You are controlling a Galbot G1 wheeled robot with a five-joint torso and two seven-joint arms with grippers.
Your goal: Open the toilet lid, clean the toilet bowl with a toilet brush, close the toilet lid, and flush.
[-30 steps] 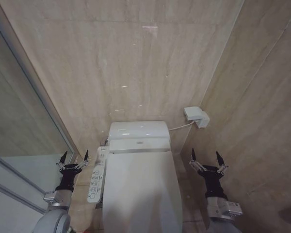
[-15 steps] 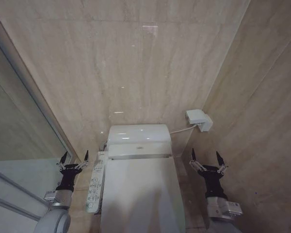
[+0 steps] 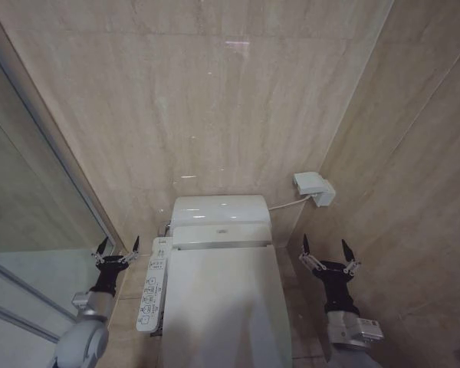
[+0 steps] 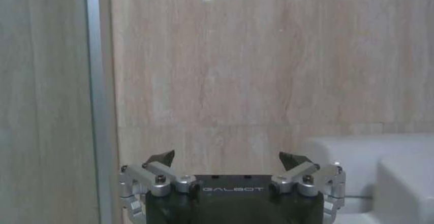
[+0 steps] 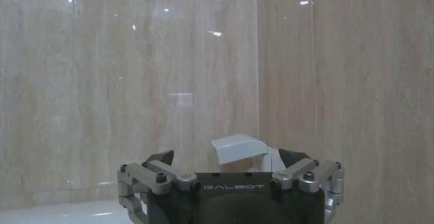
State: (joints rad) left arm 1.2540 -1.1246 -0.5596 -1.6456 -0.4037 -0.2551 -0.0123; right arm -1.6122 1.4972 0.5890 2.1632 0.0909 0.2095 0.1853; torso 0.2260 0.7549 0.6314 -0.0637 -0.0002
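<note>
The toilet lid (image 3: pixel 224 303) lay shut over the bowl, its near end cut off by the frame. The left gripper (image 3: pixel 116 247) hovered beside the control panel (image 3: pixel 152 295), the right gripper (image 3: pixel 326 250) right of the toilet; both had fingers spread, holding nothing.

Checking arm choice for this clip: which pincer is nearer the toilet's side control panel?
Left. The left pincer hovers open just beside the control panel, on its outer side. The right pincer hangs open to the right of the closed toilet.
</note>
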